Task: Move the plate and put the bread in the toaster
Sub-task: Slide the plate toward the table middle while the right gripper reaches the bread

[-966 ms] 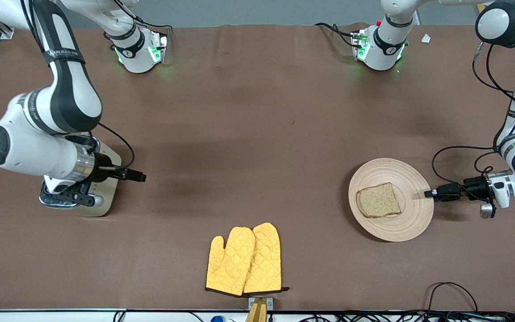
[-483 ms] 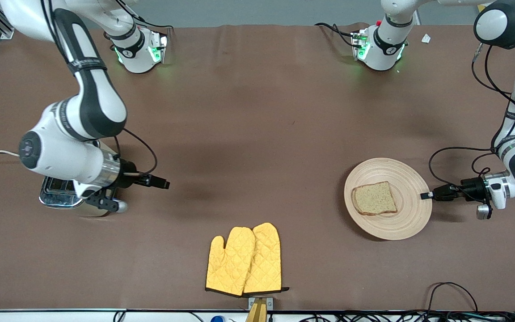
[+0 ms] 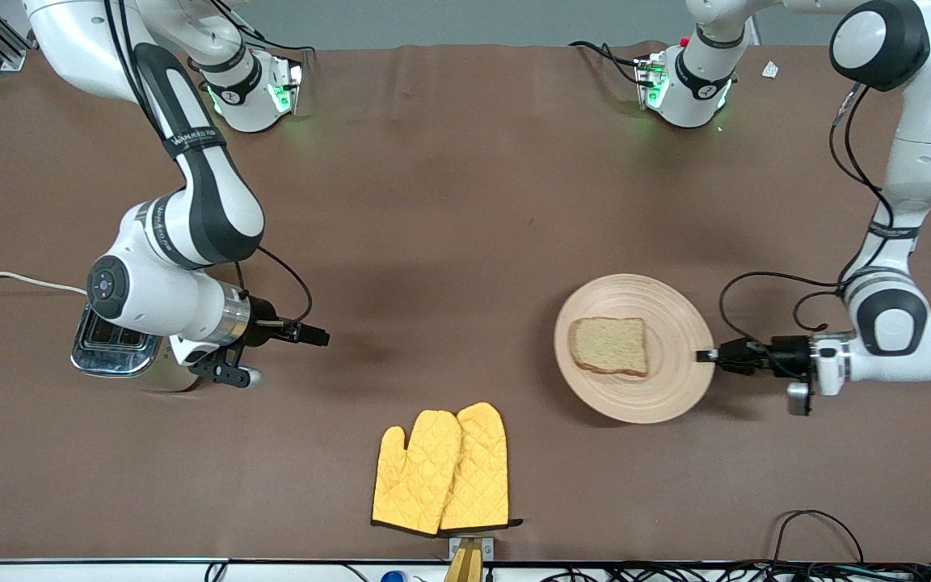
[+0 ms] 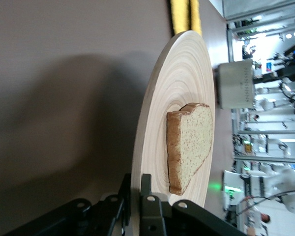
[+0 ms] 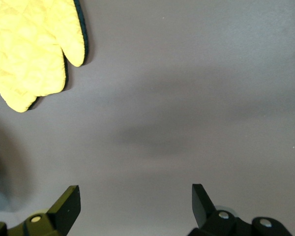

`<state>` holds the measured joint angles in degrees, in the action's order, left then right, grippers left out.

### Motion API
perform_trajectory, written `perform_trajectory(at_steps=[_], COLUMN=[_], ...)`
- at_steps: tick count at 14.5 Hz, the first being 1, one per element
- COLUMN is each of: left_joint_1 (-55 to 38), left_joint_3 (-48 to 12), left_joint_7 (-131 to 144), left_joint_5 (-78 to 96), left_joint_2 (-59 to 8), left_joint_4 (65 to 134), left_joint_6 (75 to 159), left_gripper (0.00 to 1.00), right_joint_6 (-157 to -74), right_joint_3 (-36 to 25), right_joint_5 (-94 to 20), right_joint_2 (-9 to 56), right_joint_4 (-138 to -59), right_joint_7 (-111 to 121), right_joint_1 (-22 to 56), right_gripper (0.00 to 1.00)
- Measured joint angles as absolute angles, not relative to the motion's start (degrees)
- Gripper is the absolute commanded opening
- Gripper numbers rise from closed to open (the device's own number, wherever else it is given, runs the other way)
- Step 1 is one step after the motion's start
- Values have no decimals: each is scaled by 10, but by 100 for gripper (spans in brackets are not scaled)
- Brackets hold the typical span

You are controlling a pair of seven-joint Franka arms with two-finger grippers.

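Note:
The round pale wooden plate (image 3: 663, 392) is toward the left arm's end of the table, with the slice of bread (image 3: 608, 345) lying on it. My left gripper (image 3: 708, 354) is shut on the plate's rim at the side toward the left arm's end. In the left wrist view its fingers (image 4: 148, 189) clamp the plate (image 4: 179, 83) with the bread (image 4: 191, 142) just past them. The toaster (image 3: 110, 349) stands at the right arm's end, partly hidden by the right arm. My right gripper (image 3: 223, 370) is open and empty beside the toaster, over bare table (image 5: 135, 199).
A pair of yellow oven mitts (image 3: 443, 470) lies near the front edge, midway along the table; it also shows in the right wrist view (image 5: 34, 49). The toaster's white cord (image 3: 13, 277) runs off the right arm's end. Brown tabletop lies between toaster and plate.
My left gripper has moved the plate with the bread toward the middle of the table. My right arm has swung from over the toaster toward the middle, uncovering the toaster's slots.

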<state>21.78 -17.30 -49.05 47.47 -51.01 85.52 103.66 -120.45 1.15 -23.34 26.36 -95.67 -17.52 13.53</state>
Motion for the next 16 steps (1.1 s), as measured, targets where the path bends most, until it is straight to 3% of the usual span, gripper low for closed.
perform_trajectory(at_steps=[6, 16], left_joint_1=[97, -58], left_joint_3=[-190, -188], left_joint_7=[-431, -403], left_joint_5=[508, 621], left_joint_2=[-510, -517], left_joint_4=[856, 901], left_joint_6=[1056, 1219], left_gripper=[0, 1], right_joint_6=[-1202, -1201], right_joint_3=[11, 12], right_joint_5=[-233, -232], right_joint_2=[264, 264], right_joint_4=[-956, -957], right_joint_7=[-175, -174], right_joint_1=[135, 137], right_gripper=[100, 100])
